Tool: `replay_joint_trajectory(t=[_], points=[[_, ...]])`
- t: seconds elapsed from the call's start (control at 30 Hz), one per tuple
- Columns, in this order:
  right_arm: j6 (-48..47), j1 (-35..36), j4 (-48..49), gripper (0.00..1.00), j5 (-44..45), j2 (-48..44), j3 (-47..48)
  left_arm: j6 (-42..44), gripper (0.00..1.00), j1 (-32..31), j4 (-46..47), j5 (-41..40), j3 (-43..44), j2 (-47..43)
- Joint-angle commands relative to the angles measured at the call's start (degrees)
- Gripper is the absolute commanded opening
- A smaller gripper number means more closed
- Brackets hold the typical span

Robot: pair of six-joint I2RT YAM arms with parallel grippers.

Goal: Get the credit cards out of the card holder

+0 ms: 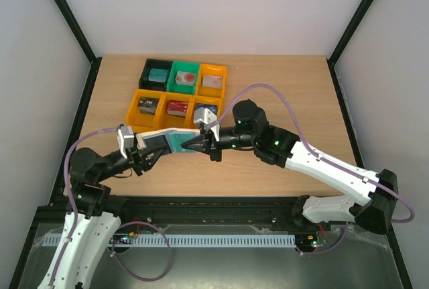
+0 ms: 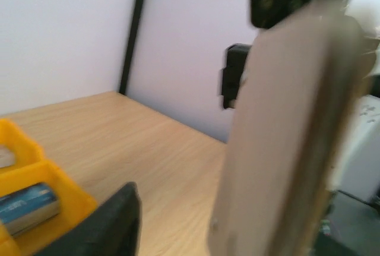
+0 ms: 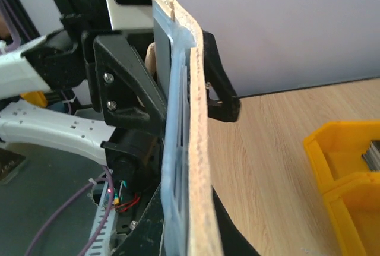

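The card holder (image 1: 155, 139), tan outside, hangs above the table in front of the bins, stretched between my two grippers. Its right part shows teal; I cannot tell whether that is lining or one of the credit cards. My right gripper (image 1: 196, 144) is shut on its right end; in the right wrist view the card holder (image 3: 199, 149) runs edge-on between the jaws, grey-blue layers on the left, tan on the right. My left gripper (image 1: 149, 149) sits around the left end. In the left wrist view one black finger (image 2: 110, 223) stands apart from the tan holder (image 2: 285, 149).
A block of orange, green and black bins (image 1: 134, 111) with small objects stands just behind the grippers. An orange bin (image 2: 59, 179) lies close on the left in the left wrist view, and an orange bin (image 3: 338, 149) on the right in the right wrist view. Black frame posts stand at the table corners.
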Motion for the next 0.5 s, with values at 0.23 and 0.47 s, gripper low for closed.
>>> replay_joint_trajectory(t=[0.23, 0.47], points=[[21.0, -1.5, -7.1, 0.02, 20.2, 0.0, -0.4, -12.8, 0.84, 3.3, 7.0, -12.0, -9.9, -4.6], [27.4, -6.2, -11.2, 0.02, 23.6, 0.3, -1.3, -15.4, 0.89, 7.3, 10.1, -13.5, -8.7, -4.4]])
